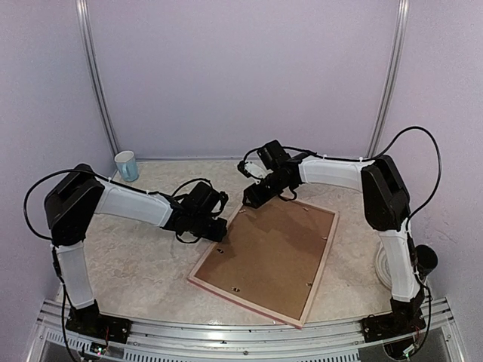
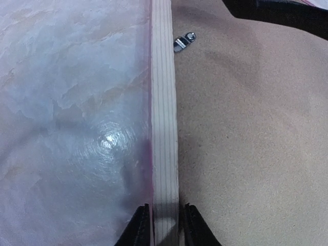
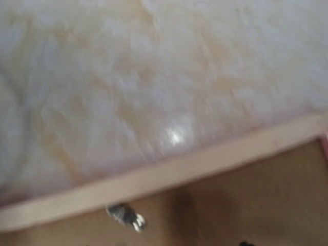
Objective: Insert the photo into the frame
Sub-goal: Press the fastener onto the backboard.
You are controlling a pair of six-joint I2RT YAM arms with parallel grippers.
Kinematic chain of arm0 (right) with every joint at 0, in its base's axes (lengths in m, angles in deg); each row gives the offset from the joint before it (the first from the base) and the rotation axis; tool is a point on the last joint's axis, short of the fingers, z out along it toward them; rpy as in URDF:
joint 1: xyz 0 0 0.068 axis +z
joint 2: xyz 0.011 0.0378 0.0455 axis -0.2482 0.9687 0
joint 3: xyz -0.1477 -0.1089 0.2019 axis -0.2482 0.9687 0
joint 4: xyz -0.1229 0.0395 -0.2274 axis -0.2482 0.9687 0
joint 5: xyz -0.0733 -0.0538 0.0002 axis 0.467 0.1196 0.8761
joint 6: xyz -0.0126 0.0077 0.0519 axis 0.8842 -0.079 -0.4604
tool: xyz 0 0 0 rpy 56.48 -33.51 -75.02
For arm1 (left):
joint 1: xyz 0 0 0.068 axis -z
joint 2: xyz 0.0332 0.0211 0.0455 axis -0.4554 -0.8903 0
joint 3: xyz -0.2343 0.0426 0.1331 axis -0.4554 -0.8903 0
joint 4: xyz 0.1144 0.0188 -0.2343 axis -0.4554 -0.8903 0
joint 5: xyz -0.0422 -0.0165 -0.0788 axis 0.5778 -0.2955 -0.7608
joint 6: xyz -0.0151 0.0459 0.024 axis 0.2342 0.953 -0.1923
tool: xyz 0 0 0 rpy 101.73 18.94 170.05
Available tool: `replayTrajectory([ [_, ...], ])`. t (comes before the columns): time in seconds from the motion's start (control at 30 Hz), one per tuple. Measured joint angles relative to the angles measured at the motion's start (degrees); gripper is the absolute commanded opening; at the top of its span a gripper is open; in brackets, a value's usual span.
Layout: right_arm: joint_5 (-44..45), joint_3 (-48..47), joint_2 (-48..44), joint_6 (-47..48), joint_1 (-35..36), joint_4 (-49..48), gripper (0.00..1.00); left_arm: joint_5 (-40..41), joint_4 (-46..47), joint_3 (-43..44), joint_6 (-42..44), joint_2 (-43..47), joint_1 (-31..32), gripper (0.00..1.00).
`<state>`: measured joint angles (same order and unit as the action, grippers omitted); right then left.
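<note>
Frame (image 1: pixel 319 260) lies face down on the table (image 1: pixel 143 264), brown backing board (image 1: pixel 272 249) up. Your left gripper (image 1: pixel 220 232) is at its 9 o'clock rail, fingers (image 2: pixel 138 230) close either side of the wood; whether they pinch it, cannot tell. Your right gripper (image 1: pixel 250 200) is over the 11 o'clock corner; its wrist view is blurred and the jaws are unreadable.

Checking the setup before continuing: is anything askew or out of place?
The frame lies face down, backing board up, skewed on the table, with the left gripper straddling its left rail. Nothing looks spilled or damaged.
</note>
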<state>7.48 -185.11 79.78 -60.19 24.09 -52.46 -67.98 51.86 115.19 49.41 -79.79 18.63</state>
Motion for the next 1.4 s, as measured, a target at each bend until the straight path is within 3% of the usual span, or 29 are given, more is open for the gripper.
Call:
replayTrajectory([
  [0.3, -0.4, 3.7, -1.9, -4.8, -0.4, 2.3, 0.27, -1.6, -0.8, 8.4, 1.2, -0.1, -1.9, 0.31],
  [0.63, -14.6, 4.9, -2.6, -18.4, -3.1, -0.9, 0.01, -7.7, 2.9, 10.2, 1.3, -3.7, -6.3, 0.3],
  [1.03, -24.2, -0.4, 4.5, -27.8, -3.5, -5.0, 0.0, -10.9, 5.9, 7.1, 0.2, -6.5, -7.1, 0.3],
  [1.4, -25.0, -0.8, 7.9, -31.2, -4.5, -5.4, 0.0, -10.1, 6.6, 6.1, 0.0, -6.5, -6.1, 0.3],
])
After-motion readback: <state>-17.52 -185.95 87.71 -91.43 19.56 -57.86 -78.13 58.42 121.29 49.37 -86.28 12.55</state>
